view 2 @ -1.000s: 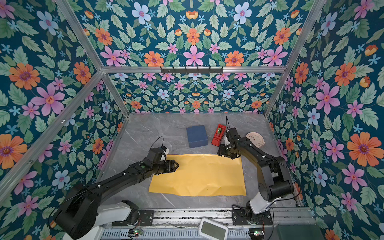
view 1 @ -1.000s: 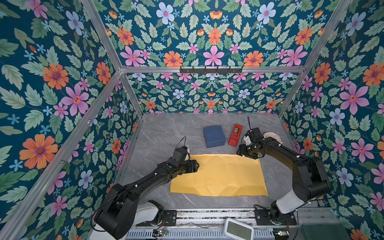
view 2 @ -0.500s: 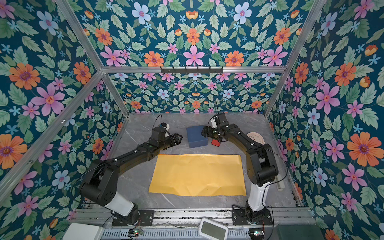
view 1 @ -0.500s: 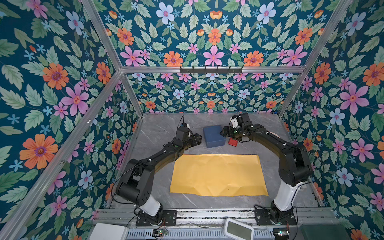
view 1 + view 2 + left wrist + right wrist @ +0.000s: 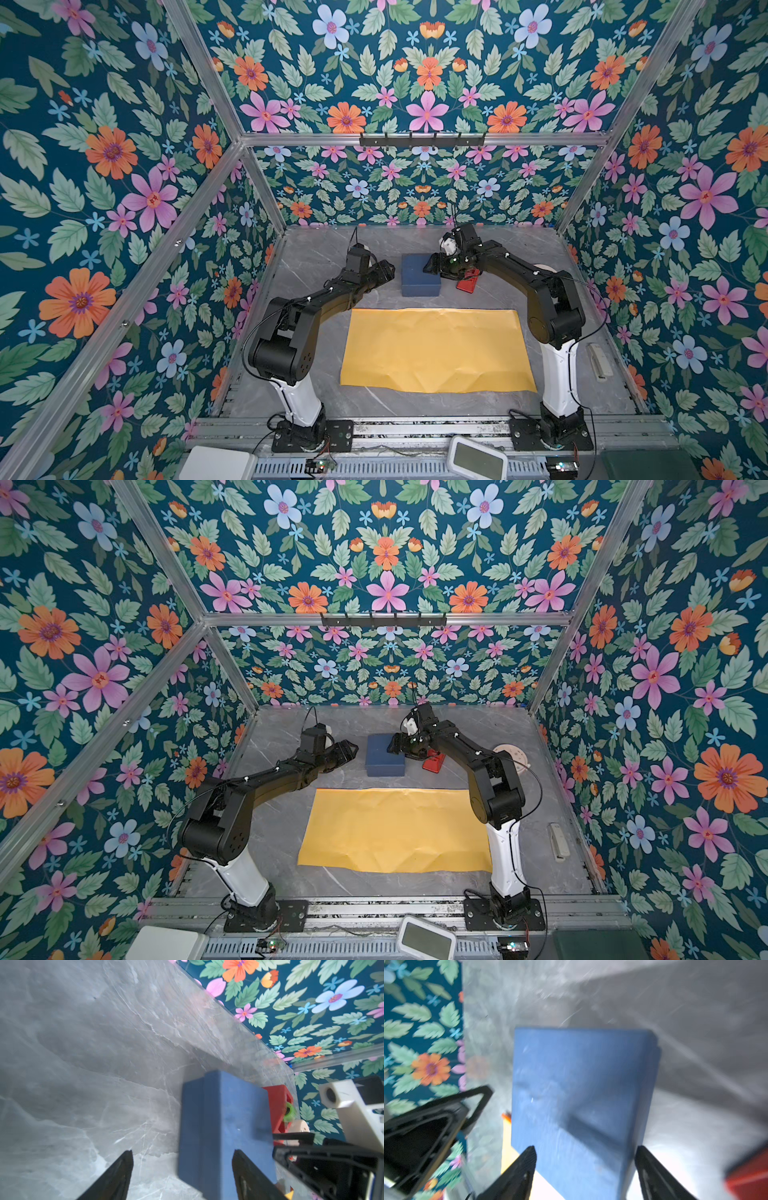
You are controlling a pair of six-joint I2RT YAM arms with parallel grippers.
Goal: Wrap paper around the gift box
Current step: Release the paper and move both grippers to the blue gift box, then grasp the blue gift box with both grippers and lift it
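Note:
The dark blue gift box (image 5: 420,276) (image 5: 384,756) rests on the grey table just beyond the paper (image 5: 436,351) (image 5: 395,831), which lies flat with its yellow face up. My left gripper (image 5: 388,270) (image 5: 351,748) stands open just left of the box; in the left wrist view its jaws (image 5: 182,1153) frame the box's near corner (image 5: 224,1118). My right gripper (image 5: 430,266) (image 5: 392,746) hovers open over the box's far right corner. The right wrist view is blurred and shows the box (image 5: 581,1084) between the spread jaws of that gripper (image 5: 586,1148).
A red tape dispenser (image 5: 467,284) (image 5: 432,762) lies right of the box, partly under the right arm. A white round disc (image 5: 513,754) sits farther right, and a small white bar (image 5: 598,361) lies by the right wall. The floral back wall stands close behind.
Both grippers left the paper's far corners and moved back to the gift box, ending on either side of it. The paper has not moved, but the box has shifted slightly left and turned a little.

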